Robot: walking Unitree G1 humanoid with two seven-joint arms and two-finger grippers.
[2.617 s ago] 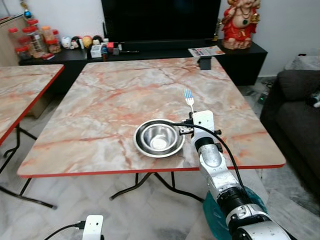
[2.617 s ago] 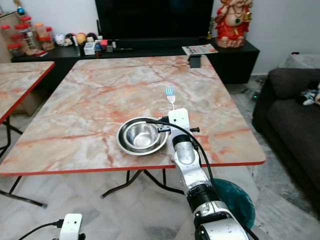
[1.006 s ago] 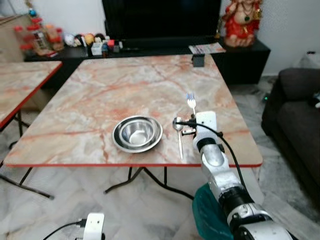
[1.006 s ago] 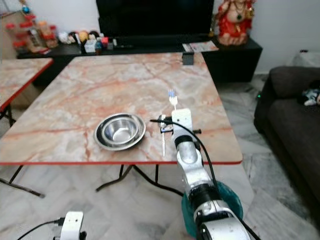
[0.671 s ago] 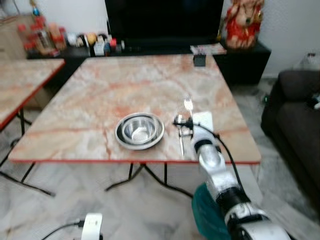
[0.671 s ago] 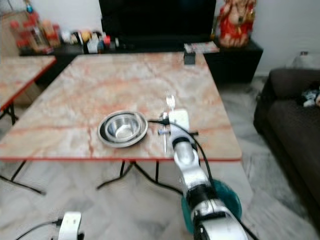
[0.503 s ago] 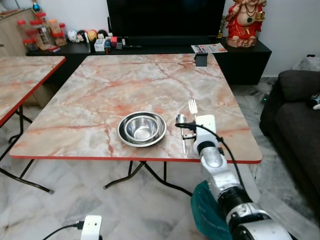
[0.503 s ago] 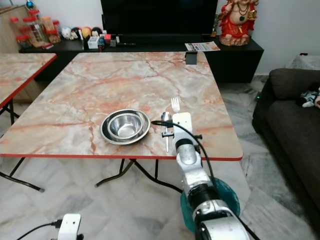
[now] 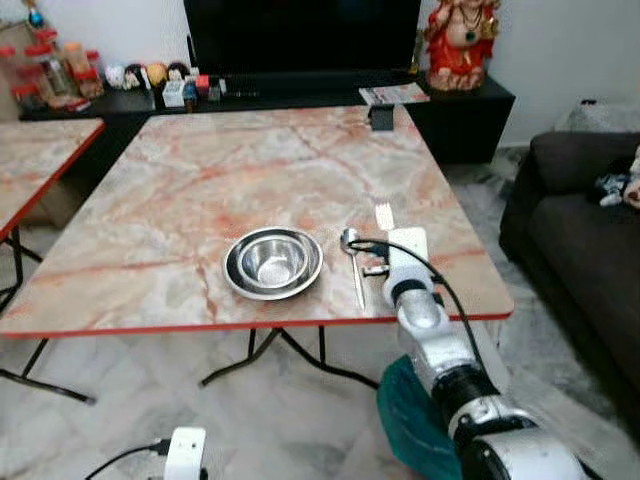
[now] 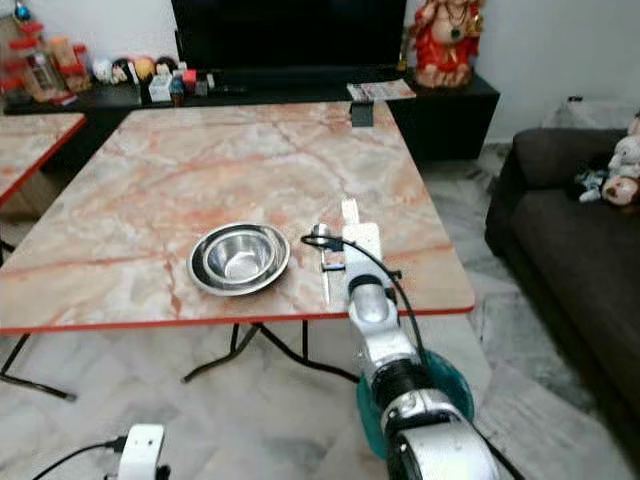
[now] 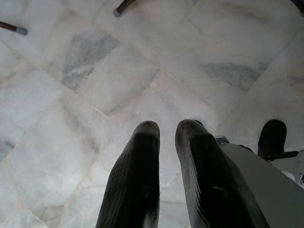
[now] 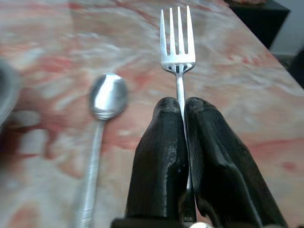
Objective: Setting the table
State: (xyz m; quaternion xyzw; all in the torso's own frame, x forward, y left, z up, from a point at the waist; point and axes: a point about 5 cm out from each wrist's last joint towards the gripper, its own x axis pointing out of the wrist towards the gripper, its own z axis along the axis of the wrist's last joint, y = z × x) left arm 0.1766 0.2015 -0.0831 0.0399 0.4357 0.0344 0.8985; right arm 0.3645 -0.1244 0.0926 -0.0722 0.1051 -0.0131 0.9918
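A steel bowl (image 9: pixel 272 263) sits near the front edge of the marble table (image 9: pixel 250 180). A spoon (image 9: pixel 354 270) lies on the table just right of the bowl, bowl end pointing away from me. My right gripper (image 12: pixel 184 111) is shut on a silver fork (image 12: pixel 176 52), whose tines (image 9: pixel 384 214) stick out past the wrist, low over the table to the right of the spoon. My left gripper (image 11: pixel 166 133) hangs over the marble floor with its fingers nearly together and nothing between them.
A dark sofa (image 9: pixel 585 220) with soft toys stands to the right. Behind the table runs a black TV console (image 9: pixel 300 95) with small items and a red statue (image 9: pixel 457 40). A second marble table (image 9: pixel 35 170) is at the left. A small black box (image 9: pixel 381 118) rests at the table's far edge.
My right arm has moved away from the bowl, so the spoon beside the bowl has come into view. My right gripper still holds the fork, now right of the spoon.
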